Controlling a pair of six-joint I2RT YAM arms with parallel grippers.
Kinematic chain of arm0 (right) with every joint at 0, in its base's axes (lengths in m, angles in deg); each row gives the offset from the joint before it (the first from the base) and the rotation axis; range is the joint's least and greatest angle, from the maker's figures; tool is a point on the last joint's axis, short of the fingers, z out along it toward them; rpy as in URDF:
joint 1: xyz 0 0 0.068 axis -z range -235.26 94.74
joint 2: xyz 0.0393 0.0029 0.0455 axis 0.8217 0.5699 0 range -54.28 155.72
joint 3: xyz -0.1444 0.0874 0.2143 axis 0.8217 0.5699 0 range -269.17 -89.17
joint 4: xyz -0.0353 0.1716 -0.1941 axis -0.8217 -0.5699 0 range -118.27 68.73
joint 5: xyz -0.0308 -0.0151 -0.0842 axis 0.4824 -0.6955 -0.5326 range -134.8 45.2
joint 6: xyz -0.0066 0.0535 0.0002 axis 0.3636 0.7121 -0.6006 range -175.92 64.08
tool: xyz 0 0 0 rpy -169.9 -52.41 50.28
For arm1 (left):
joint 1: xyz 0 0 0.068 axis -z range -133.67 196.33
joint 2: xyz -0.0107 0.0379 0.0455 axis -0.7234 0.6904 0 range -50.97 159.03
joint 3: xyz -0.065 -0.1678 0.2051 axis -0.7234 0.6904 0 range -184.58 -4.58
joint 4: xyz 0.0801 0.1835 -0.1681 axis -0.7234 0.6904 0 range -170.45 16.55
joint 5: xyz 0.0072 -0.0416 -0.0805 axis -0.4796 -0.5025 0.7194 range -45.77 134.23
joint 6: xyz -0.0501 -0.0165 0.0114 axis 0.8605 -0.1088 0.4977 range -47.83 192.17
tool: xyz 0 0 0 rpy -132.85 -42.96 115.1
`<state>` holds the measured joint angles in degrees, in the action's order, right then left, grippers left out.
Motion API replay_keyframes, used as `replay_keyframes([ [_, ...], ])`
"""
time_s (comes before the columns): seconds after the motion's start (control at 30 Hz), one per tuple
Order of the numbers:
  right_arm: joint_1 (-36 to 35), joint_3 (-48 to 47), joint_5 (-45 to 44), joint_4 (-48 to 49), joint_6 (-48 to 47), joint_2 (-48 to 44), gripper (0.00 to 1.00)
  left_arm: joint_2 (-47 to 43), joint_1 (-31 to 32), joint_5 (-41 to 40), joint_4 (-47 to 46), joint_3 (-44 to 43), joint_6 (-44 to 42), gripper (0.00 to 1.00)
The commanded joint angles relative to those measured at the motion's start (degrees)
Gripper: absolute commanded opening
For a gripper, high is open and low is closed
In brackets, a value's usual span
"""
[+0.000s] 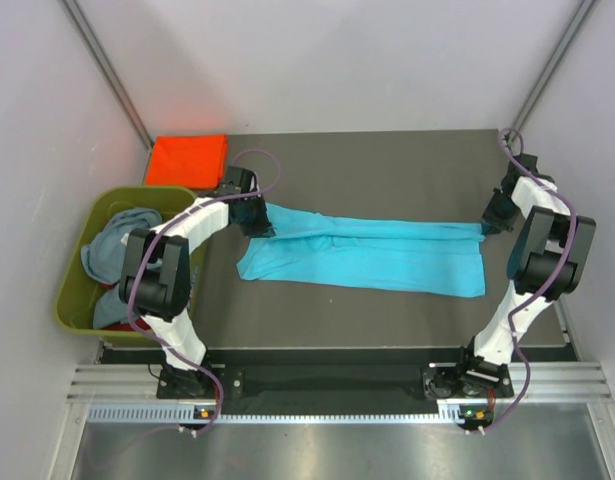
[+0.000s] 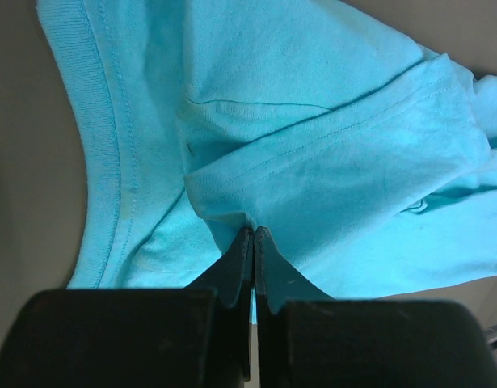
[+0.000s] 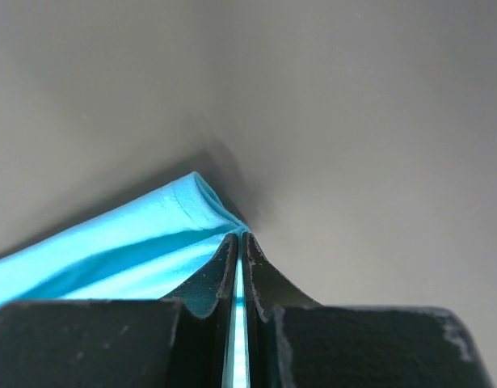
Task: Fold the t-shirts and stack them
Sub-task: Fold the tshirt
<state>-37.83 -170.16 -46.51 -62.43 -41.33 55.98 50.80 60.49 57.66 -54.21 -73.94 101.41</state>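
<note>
The turquoise t-shirt [image 1: 367, 255] lies stretched left to right across the dark table, folded into a long band. My left gripper [image 1: 255, 222] is shut on its left end; the left wrist view shows the cloth [image 2: 313, 145] pinched between the fingertips, with collar and sleeve hems in sight. My right gripper [image 1: 487, 226] is shut on the shirt's far right corner [image 3: 191, 202], with cloth between the fingers. A folded orange-red t-shirt [image 1: 187, 158] lies at the table's back left corner. A grey-blue t-shirt [image 1: 117, 240] and a red one [image 1: 115, 322] lie in the tub.
The olive-green plastic tub [image 1: 72, 290] stands on the table at its left edge, beside the left arm. White walls close in on the back and both sides. A metal rail runs along the near edge below the arm bases.
</note>
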Motion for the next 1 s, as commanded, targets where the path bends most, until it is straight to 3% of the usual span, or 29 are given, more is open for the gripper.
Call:
replay_keyframes([
  [0.0, 0.8, 0.5, -1.4, 0.8, -0.2, -2.6, 0.02, -3.3, 0.2, -0.7, 0.3, 0.3, -0.1, 0.00],
  [0.3, 0.8, 0.8, -2.1, 0.1, -0.4, -2.7, 0.03, -3.7, 0.2, -0.4, 0.9, 1.6, -0.1, 0.00],
  [0.4, 0.8, -0.3, -4.3, -2.2, -0.3, -3.0, 0.08, -3.9, 0.2, 1.0, 1.1, 2.2, -1.1, 0.00],
  [0.47, 0.6, -0.7, -5.0, -4.0, -1.1, -4.8, 0.11, -5.4, 0.2, 1.3, 1.4, 2.8, -1.9, 0.07],
  [0.53, 0.2, -1.1, -6.1, -4.3, -1.5, -7.8, 0.25, -8.0, 0.2, 1.2, 1.9, 3.4, -2.2, 0.18],
  [0.57, -0.8, -2.0, -5.5, -4.4, -1.7, -8.5, 0.28, -9.0, 0.2, 1.2, 2.1, 3.4, -2.4, 0.25],
  [0.63, -2.5, -2.2, -1.8, -3.5, -1.0, -10.6, 0.29, -11.1, 0.2, 1.9, 2.6, 4.1, -2.3, 0.29],
  [0.8, -15.8, -0.2, 9.5, 4.8, 3.8, -13.2, 0.37, -14.3, 0.2, 2.1, 4.2, 4.5, -2.8, 0.39],
  [0.87, -22.9, -1.8, 13.2, 9.3, 6.3, -11.2, 0.39, -14.7, 0.2, 1.2, 3.9, 3.9, -4.1, 0.42],
  [0.97, -27.3, -4.6, 20.7, 12.0, 10.2, -4.4, 0.39, -11.7, 0.1, 1.3, 3.1, 0.5, -5.2, 0.44],
])
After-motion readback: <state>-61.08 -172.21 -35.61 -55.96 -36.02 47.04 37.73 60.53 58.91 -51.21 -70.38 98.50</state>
